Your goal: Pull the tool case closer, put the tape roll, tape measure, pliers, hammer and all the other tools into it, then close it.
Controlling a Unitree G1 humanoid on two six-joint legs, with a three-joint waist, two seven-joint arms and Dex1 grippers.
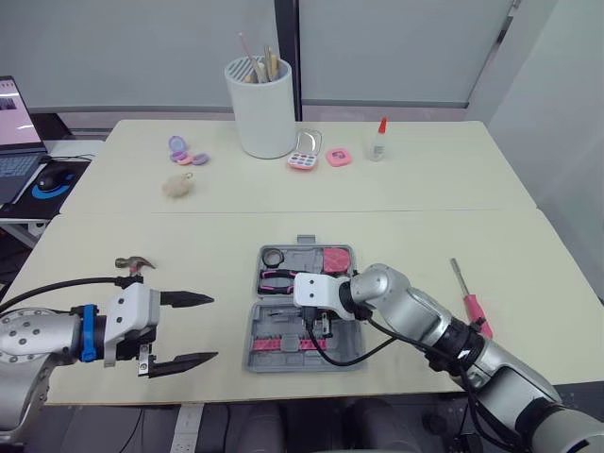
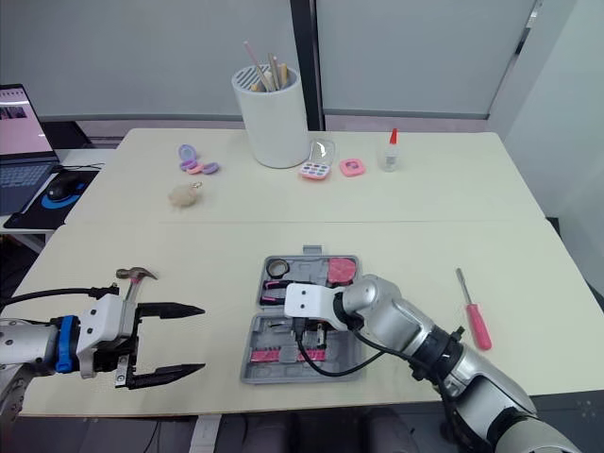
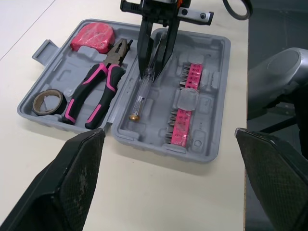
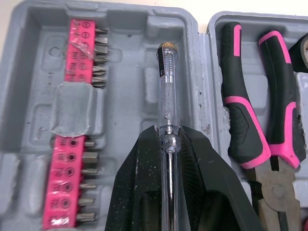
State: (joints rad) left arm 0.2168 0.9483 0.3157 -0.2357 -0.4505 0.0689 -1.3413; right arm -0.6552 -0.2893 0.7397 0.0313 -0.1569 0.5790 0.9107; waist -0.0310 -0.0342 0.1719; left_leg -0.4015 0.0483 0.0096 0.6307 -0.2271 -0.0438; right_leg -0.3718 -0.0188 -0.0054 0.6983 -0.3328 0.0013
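Observation:
The grey tool case (image 1: 274, 363) lies open at the middle of the near table. Its far half holds the tape roll (image 3: 47, 100), the pink-handled pliers (image 3: 98, 89) and the pink tape measure (image 3: 92, 40). Its near half holds a pink bit strip (image 3: 185, 103). My right gripper (image 4: 168, 139) is shut on a clear tester screwdriver (image 4: 167, 91), which lies along a groove in the near half. My left gripper (image 1: 213, 328) stands open to the left of the case, holding nothing. The hammer (image 1: 135, 263) lies just behind it. A red screwdriver (image 1: 469, 297) lies right of the case.
On the far table stand a white tub of sticks (image 1: 260, 104), a glue bottle (image 1: 378, 140), small pink and purple cases (image 1: 304, 156) and a fluffy ball (image 1: 178, 185). A laptop (image 1: 14, 123) and mouse (image 1: 57, 176) sit at the far left.

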